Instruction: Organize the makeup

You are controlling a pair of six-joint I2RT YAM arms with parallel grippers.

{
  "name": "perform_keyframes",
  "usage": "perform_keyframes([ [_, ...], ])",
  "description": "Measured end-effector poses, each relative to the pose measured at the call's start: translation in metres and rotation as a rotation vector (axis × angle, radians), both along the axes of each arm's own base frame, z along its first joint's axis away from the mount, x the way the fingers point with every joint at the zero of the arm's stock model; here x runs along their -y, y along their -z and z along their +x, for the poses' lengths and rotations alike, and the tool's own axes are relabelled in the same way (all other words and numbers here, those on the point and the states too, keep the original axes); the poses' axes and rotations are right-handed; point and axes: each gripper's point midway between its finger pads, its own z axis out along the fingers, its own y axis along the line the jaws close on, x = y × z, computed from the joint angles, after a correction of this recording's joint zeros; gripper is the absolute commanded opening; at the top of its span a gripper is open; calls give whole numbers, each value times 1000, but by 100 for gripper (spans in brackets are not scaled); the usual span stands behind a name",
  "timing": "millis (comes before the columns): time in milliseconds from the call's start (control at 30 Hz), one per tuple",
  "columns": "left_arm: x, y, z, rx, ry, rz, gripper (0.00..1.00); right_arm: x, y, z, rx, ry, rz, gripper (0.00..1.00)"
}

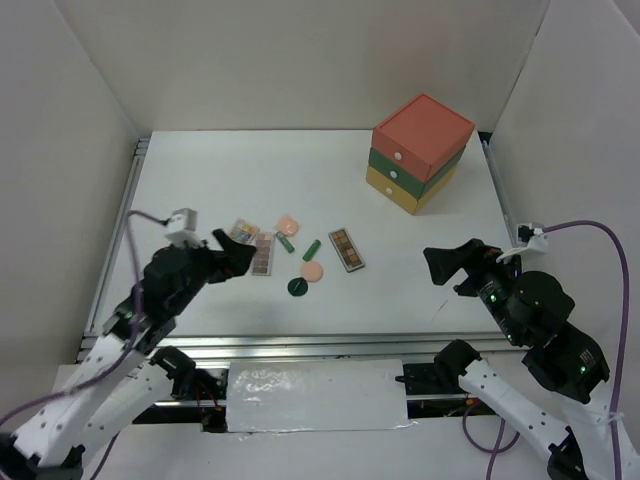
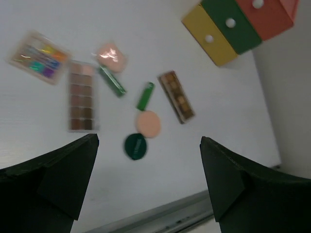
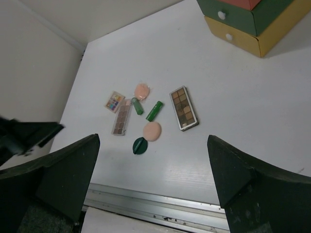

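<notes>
My left gripper (image 2: 149, 141) shows two dark fingers across the bottom of its wrist view, spread wide and holding nothing. My right gripper (image 3: 153, 140) is likewise wide open and empty. The makeup lies loose in a cluster on the white table (image 2: 218, 97), nearer my left side. It includes a dark green disc (image 2: 135, 146) just beside a peach round compact (image 2: 148, 124), two glossy green tubes (image 2: 145, 96) (image 2: 112, 81), a second peach compact (image 2: 112, 57), two long flat brown palettes (image 2: 81, 96) (image 2: 176, 96) and a small square multicolour palette (image 2: 39, 57). Nothing looks sorted, so I judge this the reach toward a first pick. The pieces look thin, hard and smooth, so the next move likely needs a low pinch across narrow edges. The stacked orange, green and yellow drawer box (image 2: 233, 29) stands well apart.
</notes>
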Motion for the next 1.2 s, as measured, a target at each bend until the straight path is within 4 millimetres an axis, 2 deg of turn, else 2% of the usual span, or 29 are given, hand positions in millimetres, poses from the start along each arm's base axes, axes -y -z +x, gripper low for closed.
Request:
perform_keyframes([
  [167, 110, 76, 56, -217, 273, -166, 99, -16, 9, 2, -19, -60, 25, 100],
  [200, 128, 88, 66, -250, 313, -198, 99, -19, 12, 1, -26, -76, 29, 100],
  [267, 165, 97, 88, -277, 389, -264, 99, -26, 15, 0, -37, -108, 41, 100],
  [367, 225, 81, 130, -215, 505, -360, 99, -33, 15, -1, -39, -139, 55, 100],
  [433, 262, 60, 159, -138, 574, -427, 99, -36, 14, -1, -37, -153, 61, 100],
  [533, 304, 34, 192, -39, 650, -521, 99, -38, 13, -2, -33, -164, 65, 100],
  [633, 324, 28, 211, -1, 675, -566, 99, -38, 12, -2, -32, -169, 62, 100],
  [833, 350, 28, 248, 45, 676, -603, 93, -40, 12, -2, -21, -181, 57, 100],
  [1033, 362, 30, 281, 73, 608, -610, 88, -45, 16, -3, -25, -209, 52, 100],
  [1200, 365, 36, 298, 78, 546, -610, 80, -46, 16, -8, -12, -232, 61, 100],
])
